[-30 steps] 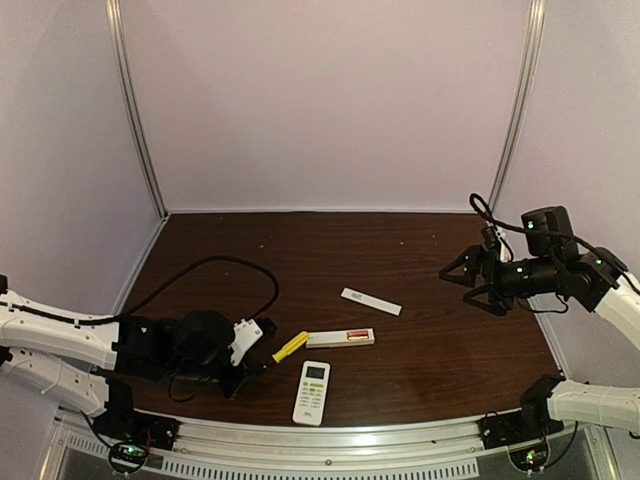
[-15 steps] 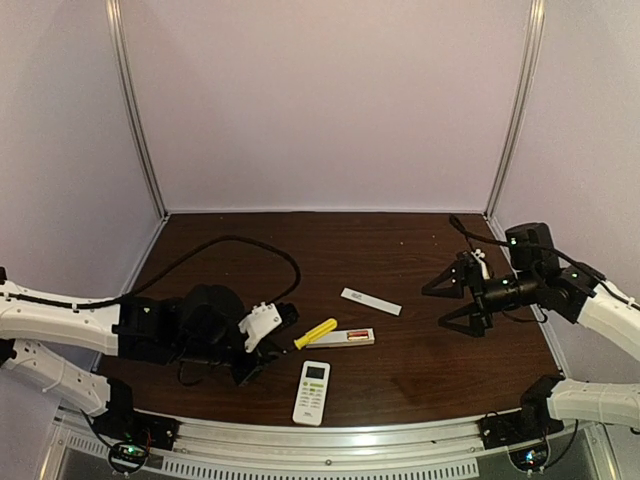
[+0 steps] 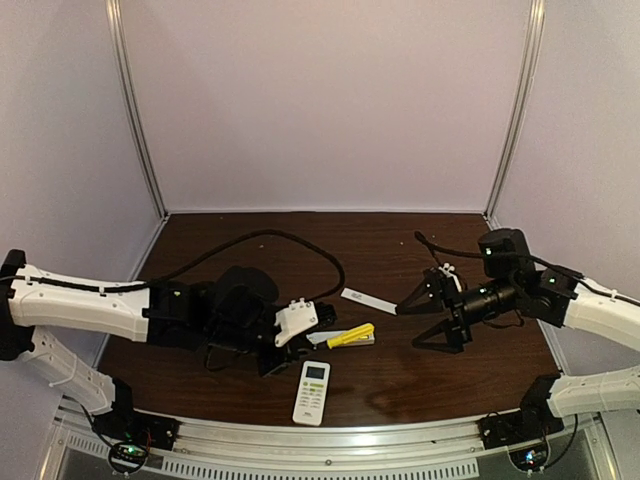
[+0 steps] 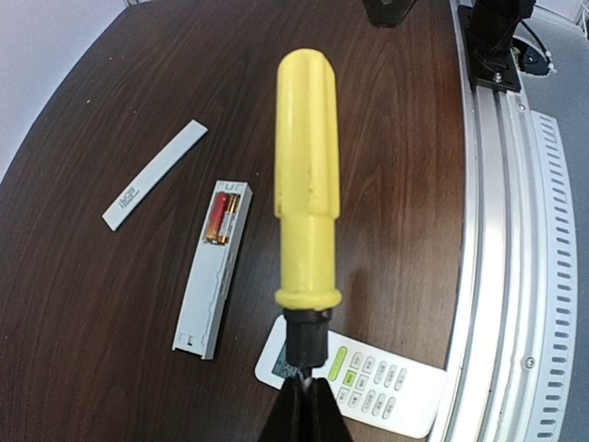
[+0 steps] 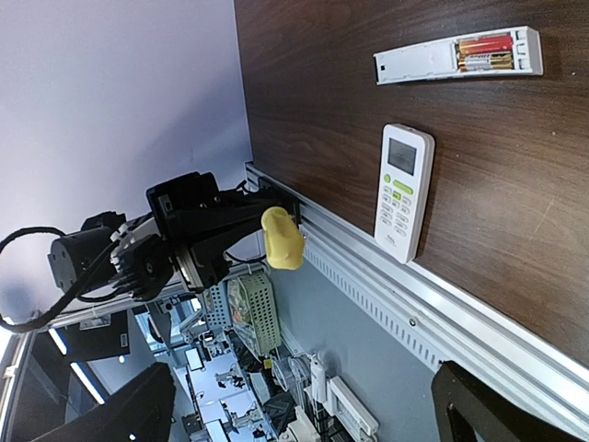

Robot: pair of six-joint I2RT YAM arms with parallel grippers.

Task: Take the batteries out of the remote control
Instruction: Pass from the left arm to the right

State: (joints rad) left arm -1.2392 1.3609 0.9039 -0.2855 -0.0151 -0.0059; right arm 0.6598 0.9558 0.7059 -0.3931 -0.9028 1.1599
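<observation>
batteries (image 4: 222, 217) flat, lengthwise — along open remote (image 4: 204, 293)

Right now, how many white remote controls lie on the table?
2: the buttoned white remote face up by the front rail; the long white remote behind it, battery bay open.

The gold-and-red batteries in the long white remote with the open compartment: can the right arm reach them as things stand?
Probably yes. The gold-and-red batteries lie uncovered, and the right tool stands open and empty nearby. Only the yellow-handled screwdriver, clamped in the left tool, hovers close by them.
</observation>
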